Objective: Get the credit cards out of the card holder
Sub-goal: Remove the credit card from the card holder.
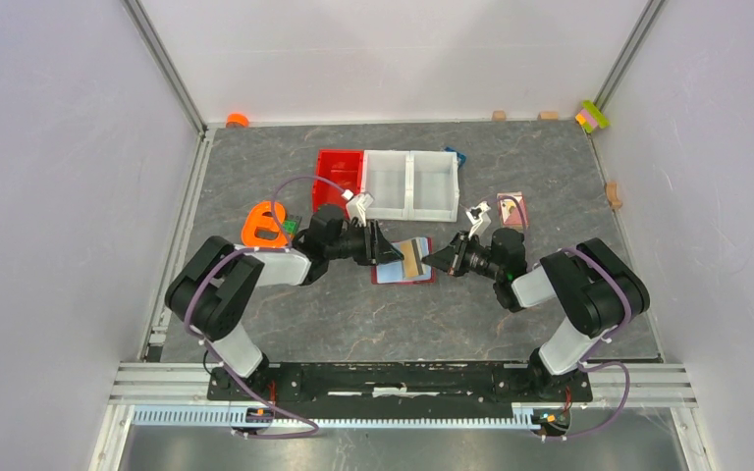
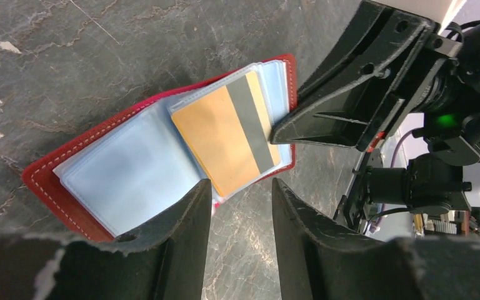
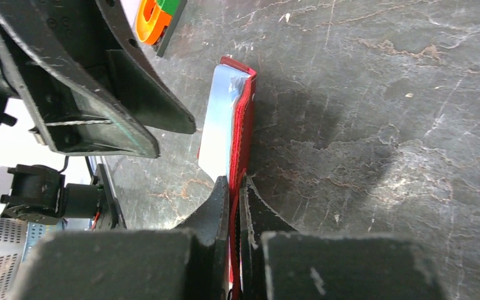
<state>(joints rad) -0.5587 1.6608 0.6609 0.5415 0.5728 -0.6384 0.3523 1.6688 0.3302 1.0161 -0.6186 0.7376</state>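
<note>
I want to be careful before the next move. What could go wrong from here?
The right gripper pinches only an edge of the card holder, so it could slip free when a card is pulled.
The tan-orange card seems to sit in a clear sleeve; the open left gripper might grab both together.

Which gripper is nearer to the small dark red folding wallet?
Right. The right gripper is shut on the wallet; the left gripper is open over its middle, not clamping it.
</note>
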